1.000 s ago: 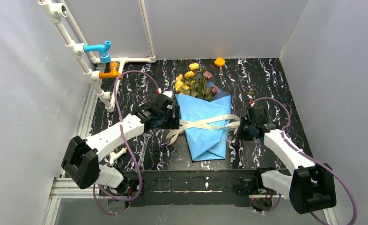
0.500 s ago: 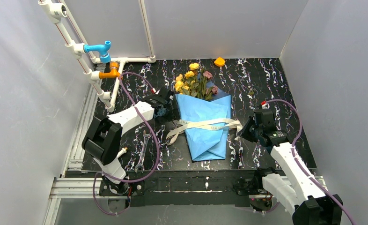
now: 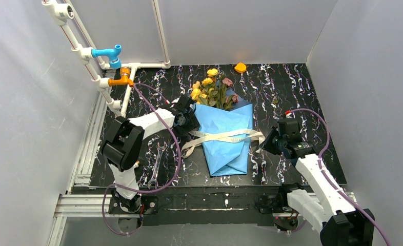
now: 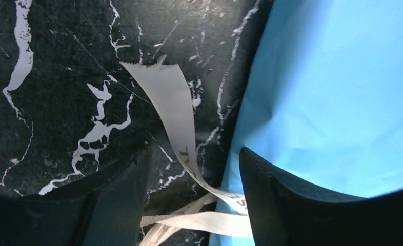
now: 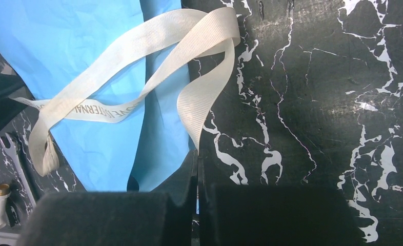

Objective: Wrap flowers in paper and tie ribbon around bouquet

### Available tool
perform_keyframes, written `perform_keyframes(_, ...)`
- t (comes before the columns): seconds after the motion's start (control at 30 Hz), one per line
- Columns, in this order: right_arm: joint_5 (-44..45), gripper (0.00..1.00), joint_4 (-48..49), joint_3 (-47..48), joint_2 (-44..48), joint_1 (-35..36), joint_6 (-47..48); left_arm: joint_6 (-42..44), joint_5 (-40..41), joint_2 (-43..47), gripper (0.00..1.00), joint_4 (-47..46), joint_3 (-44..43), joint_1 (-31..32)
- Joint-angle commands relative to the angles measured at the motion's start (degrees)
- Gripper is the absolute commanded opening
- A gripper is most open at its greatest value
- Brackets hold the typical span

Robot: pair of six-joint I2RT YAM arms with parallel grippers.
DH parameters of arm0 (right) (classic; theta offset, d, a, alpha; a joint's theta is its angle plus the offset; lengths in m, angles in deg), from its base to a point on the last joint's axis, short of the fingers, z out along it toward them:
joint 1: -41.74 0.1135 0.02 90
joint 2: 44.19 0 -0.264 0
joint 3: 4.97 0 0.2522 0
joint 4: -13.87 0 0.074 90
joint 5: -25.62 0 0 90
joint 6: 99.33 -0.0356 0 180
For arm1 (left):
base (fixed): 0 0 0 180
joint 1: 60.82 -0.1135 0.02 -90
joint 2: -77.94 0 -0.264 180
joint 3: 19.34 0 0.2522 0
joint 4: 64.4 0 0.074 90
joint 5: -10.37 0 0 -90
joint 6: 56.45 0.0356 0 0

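The left gripper (image 4: 194, 159), jaws wide, straddles the ribbon (image 4: 173, 105) tail: lower squarely and pinch ribbon alone (not the paper (image 4: 333, 92) beside it). The right gripper (image 5: 196, 169) is closed on the ribbon.

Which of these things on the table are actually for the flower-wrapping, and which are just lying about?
For the job:
flowers
blue paper
beige ribbon

Just lying about:
wrench
small orange object at the back
blue tap at the left
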Motion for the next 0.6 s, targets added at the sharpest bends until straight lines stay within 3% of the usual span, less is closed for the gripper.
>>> perform_keyframes(0.0, -0.29, 0.01, 1.98, 1.82, -0.12, -0.33, -0.61, -3.03, -0.97, -2.04, 0.55, -0.34, -0.95, -0.40)
perform_keyframes(0.03, -0.27, 0.01, 1.83, 2.34, -0.08, -0.37, -0.40, -3.07, -1.08, -2.14, 0.47, -0.92, -0.68, -0.41)
perform_keyframes(0.13, 0.21, 0.01, 1.34, 4.02, -0.30, -0.35, -0.13, -2.97, -0.36, -1.26, 0.02, -1.61, 0.07, -0.45)
perform_keyframes(0.57, 15.21, 0.01, 2.58, 21.73, -10.53, -2.14, -0.43, 6.15, 7.29, 10.12, 0.00, 10.53, 1.61, -4.65)
